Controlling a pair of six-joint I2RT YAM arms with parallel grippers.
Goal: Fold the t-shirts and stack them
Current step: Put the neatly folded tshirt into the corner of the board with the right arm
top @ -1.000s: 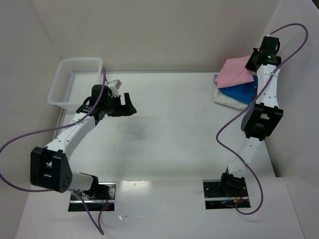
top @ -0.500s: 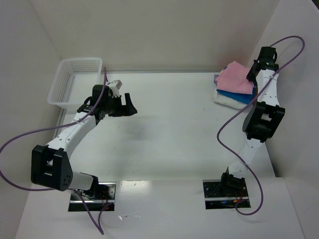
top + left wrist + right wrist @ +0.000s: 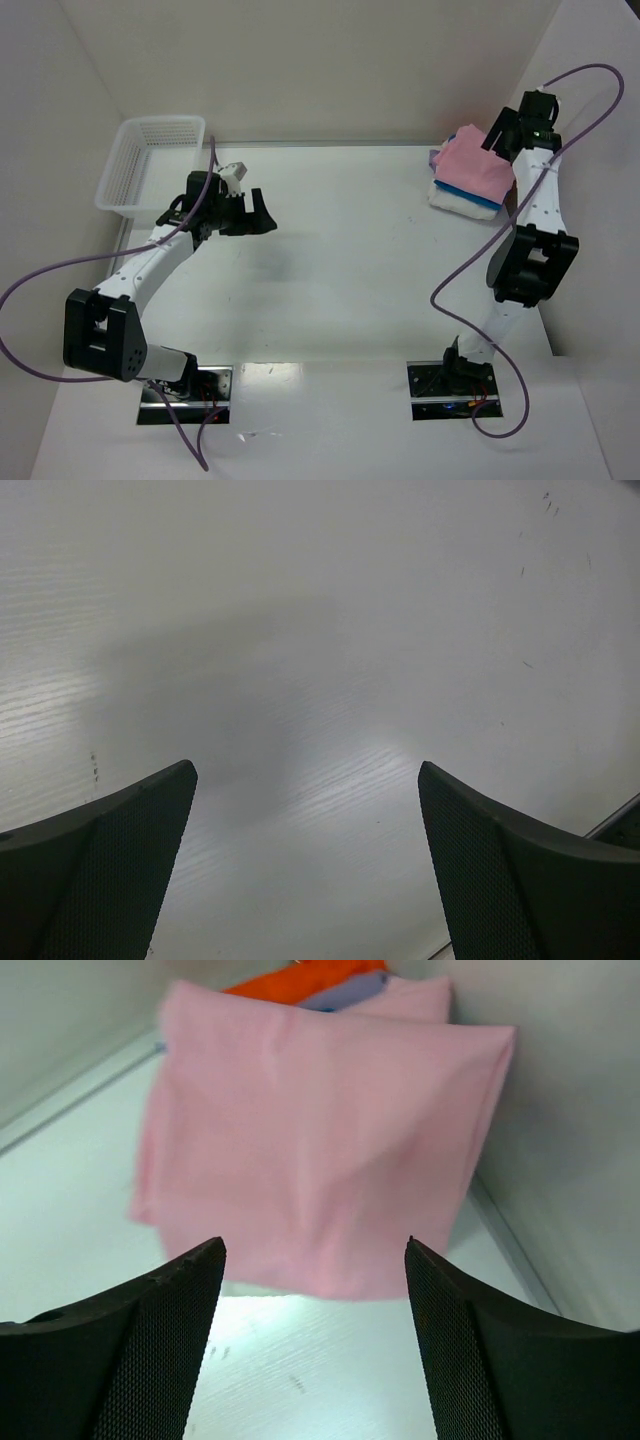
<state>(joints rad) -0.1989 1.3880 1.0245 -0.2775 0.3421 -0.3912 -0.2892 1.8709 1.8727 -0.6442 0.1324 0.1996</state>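
A folded light pink t-shirt point(image 3: 470, 162) point(image 3: 320, 1150) lies on top of a stack at the far right corner, over a bright blue one point(image 3: 468, 192) and a white one point(image 3: 452, 203). My right gripper point(image 3: 497, 135) point(image 3: 315, 1250) hovers at the pink shirt's edge, open, with nothing between its fingers. Lavender cloth point(image 3: 345, 990) and orange cloth point(image 3: 300, 978) peek out behind the pink shirt in the right wrist view. My left gripper point(image 3: 262, 212) point(image 3: 305, 772) hangs open over bare table at left centre, holding nothing.
A white plastic mesh basket point(image 3: 150, 160) stands at the far left corner. White walls close in the table at the back and on both sides; the right wall point(image 3: 570, 1160) runs right beside the stack. The tabletop point(image 3: 350, 250) is white.
My right gripper went from shut to open and let go of the pink shirt, which settled flatter on the stack. The right arm shifted slightly toward the near side of the table. The left arm stayed put.
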